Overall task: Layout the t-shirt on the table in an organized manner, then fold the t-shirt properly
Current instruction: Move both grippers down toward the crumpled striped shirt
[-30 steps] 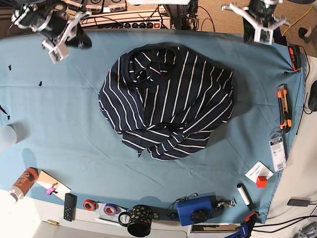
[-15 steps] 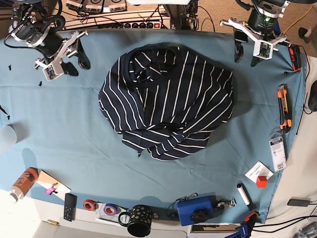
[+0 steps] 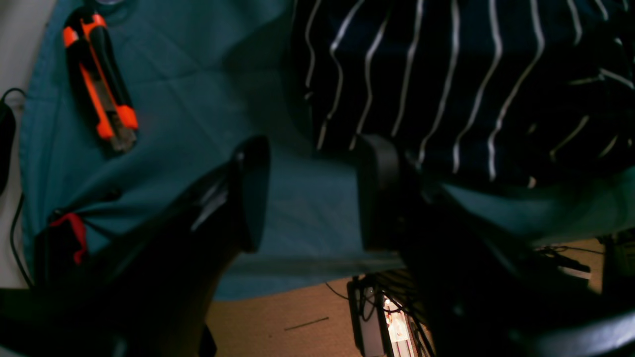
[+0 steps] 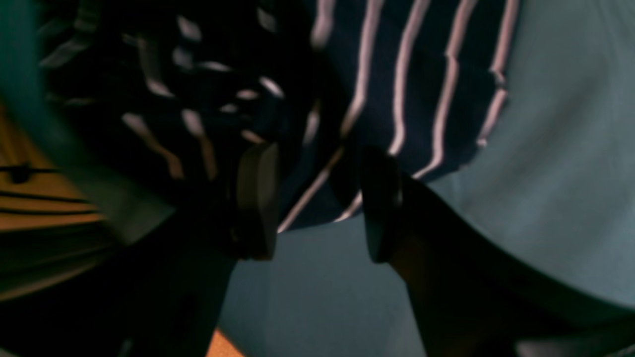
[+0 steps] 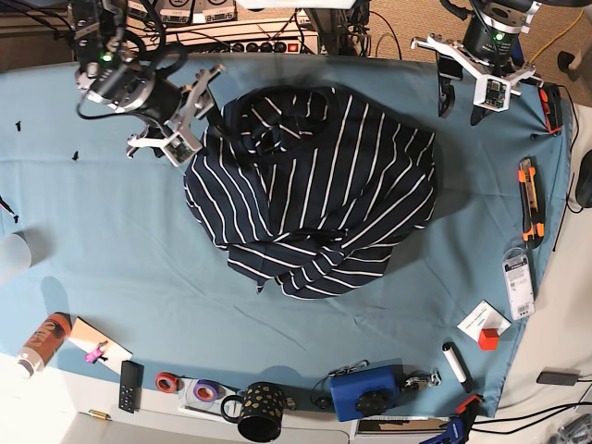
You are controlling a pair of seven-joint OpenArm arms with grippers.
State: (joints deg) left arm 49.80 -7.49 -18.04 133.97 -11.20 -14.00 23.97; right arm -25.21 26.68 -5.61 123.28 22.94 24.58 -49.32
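The right gripper (image 5: 190, 116), jaws apart and empty, sits at the upper left edge of the t-shirt (image 5: 310, 190), its arm reaching in from the upper left of the base view. The left gripper (image 5: 462, 97), jaws also apart and empty, hangs over bare cloth in the upper right, apart from the shirt.

The table (image 5: 102, 240) is covered in teal cloth. An orange utility knife (image 5: 529, 199) lies near its right edge.

The t-shirt lies crumpled at centre, neckband toward the upper left; its long axis cannot be determined.
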